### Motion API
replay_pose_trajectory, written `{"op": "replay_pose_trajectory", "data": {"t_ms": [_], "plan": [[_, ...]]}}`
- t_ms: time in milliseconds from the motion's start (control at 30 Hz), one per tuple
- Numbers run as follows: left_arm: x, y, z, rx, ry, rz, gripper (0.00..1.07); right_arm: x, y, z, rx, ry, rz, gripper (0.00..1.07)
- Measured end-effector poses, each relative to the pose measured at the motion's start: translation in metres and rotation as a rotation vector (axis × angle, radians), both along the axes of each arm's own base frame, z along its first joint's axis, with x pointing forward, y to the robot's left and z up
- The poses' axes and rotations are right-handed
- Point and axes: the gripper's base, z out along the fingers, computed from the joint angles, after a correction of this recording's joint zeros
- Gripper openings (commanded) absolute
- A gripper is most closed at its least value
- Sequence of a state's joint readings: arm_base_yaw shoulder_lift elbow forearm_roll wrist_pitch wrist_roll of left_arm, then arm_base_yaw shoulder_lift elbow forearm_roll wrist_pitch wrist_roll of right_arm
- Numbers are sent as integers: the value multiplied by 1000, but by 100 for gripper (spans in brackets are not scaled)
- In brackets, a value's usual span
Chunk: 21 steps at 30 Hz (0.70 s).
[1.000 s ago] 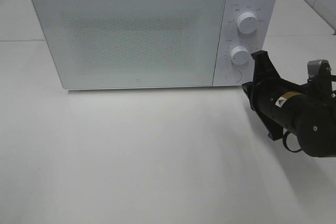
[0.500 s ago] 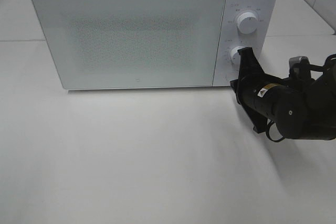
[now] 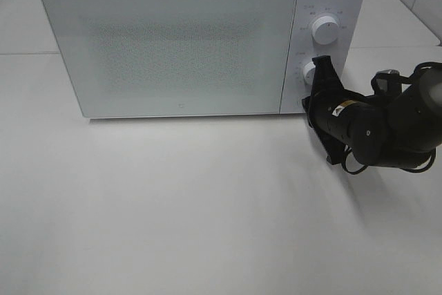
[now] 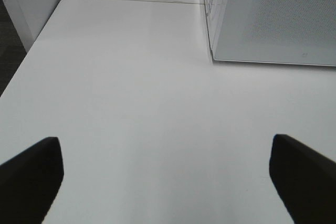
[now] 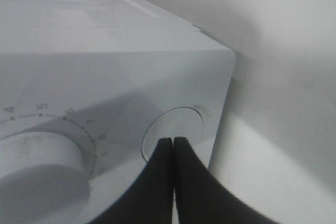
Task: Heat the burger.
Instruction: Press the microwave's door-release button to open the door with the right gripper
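— White tabletop (image 3: 207, 205) carries the microwave (image 3: 173, 39), its door shut. Where is the burger?
— I cannot tell, it does not show. The right claw (image 5: 173, 142) is pressed together, tips at the round button (image 5: 181, 121); the left claw (image 4: 168, 182) stands wide apart above the tabletop

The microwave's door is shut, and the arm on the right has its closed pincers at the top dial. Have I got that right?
One detail is off. The right gripper, closed, has its tips at the round button near the lower dial, as the right wrist view shows. The microwave's door is indeed shut.
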<state>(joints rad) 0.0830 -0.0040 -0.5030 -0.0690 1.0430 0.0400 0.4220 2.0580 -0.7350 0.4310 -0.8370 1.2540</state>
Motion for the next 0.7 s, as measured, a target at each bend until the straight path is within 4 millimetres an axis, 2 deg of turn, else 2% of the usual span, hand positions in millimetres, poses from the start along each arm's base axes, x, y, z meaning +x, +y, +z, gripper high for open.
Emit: {"op": "replay_pose_trajectory", "data": {"t_ms": [700], "plan": [[0, 0, 0, 0, 0, 0, 100, 10, 0, -1, 12, -16, -25, 0]]}}
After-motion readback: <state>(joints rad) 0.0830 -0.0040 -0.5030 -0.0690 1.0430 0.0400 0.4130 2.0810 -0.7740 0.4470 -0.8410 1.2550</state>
